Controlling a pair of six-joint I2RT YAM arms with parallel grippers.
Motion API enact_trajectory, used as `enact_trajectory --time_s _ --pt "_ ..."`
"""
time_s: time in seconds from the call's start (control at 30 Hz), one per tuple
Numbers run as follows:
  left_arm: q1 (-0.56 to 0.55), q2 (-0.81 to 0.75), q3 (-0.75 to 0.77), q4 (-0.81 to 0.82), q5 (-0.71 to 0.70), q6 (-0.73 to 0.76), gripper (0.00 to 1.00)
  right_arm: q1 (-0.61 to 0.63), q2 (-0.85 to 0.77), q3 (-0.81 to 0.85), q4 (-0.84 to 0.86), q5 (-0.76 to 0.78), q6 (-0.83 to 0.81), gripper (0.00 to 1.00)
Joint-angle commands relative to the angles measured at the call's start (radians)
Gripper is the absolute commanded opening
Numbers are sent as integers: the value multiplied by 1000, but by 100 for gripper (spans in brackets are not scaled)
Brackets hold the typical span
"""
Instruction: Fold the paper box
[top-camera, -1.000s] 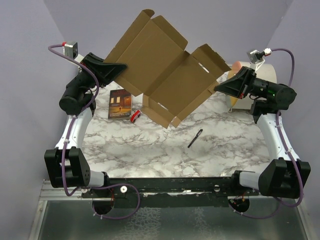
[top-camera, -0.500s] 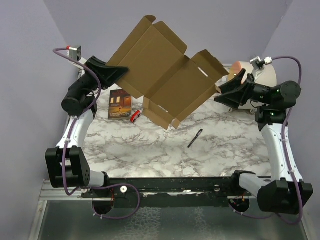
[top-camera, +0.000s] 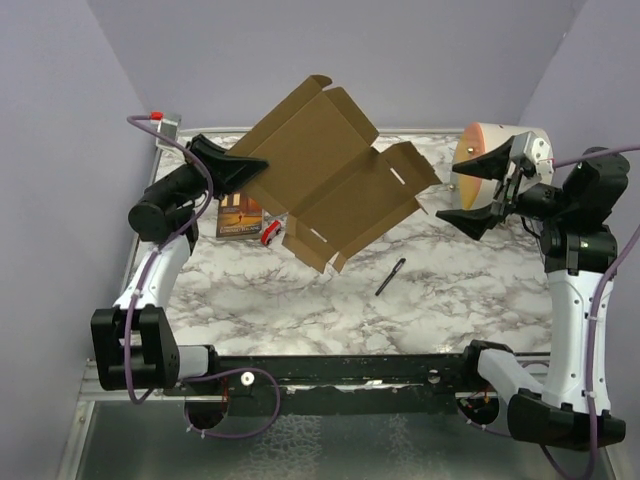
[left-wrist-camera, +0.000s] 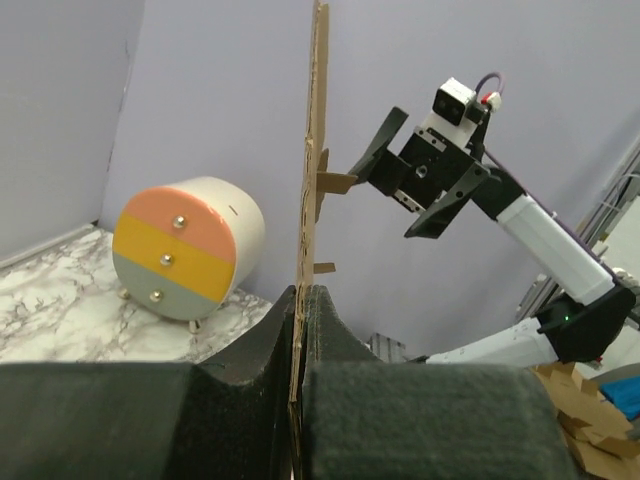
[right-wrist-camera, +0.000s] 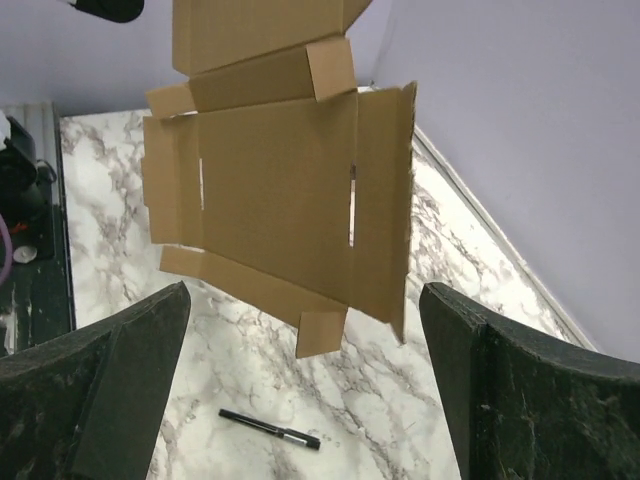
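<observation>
The left tool (top-camera: 255, 165) is closed tight on one edge of the paper box (top-camera: 330, 180), and the sheet is seen edge-on between its pads (left-wrist-camera: 285, 330) in the left wrist view. The box is unfolded, tilted, and carried in the air out beyond this tool's tips, above the bench (top-camera: 300, 300) and touching nothing else. Because the whole sheet is borne by a single pinch at one side, it could be pivoted or pulled out of the grip by its own weight, and the pinched flap could be creased in the wrong place. If it were dropped, it would probably land on the book (top-camera: 238, 212) below the left tool or on the pen (top-camera: 390, 277) lying further right. The right tool (top-camera: 450, 192) is spread wide and holds nothing; the box's free flaps lie ahead of it, clearly apart. Were this tool brought in off-line, the thin edge could be pushed instead of straddled, so the flaps might be bent or the sheet levered out of the left grip. The drawer cylinder (top-camera: 500, 150) just behind the right tool could also be knocked during a swing.
</observation>
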Motion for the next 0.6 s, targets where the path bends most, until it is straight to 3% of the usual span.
enact_trajectory --time_s 0.0,0.1,0.3,0.57 --pt "-37 -95 -34 -186 54 211 0 -2 50 34 -92 -120 -159 100" --pt "-73 -151 -41 -409 66 389 0 -2 81 29 -37 -233 -145 100" --pt "-165 -211 15 -818 57 730 0 0 117 27 -78 -196 -228 100" --pt "-230 -195 41 -843 48 758 0 37 141 -16 -175 -143 -329 98"
